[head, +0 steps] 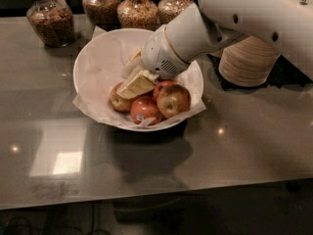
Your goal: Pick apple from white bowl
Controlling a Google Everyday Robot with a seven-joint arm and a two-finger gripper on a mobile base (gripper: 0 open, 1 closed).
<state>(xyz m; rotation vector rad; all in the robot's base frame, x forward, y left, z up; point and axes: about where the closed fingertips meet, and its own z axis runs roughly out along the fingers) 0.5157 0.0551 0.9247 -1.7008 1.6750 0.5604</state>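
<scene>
Gripper (pixel 133 80) low inside white bowl (pixel 93 65), over left of apple cluster; how far open and any contact: cannot tell. Apple (pixel 173 100) at bowl's front right: round, yellow-gold, red blush, dimpled top, touching stickered red apple (pixel 145 110). Bowl deep, crinkled-paper lined, on glossy grey tabletop (pixel 244 146).

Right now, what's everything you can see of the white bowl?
The white bowl is large, round and deep, lined with crinkled white paper whose edges spill over the rim. It stands upright on the glossy grey table, before a row of glass jars, beside stacked paper bowls. Four apples cluster at its near side, among them the apple, yellow-gold with blush. The gripper reaches in from the right, open, over the leftmost apple.
</scene>
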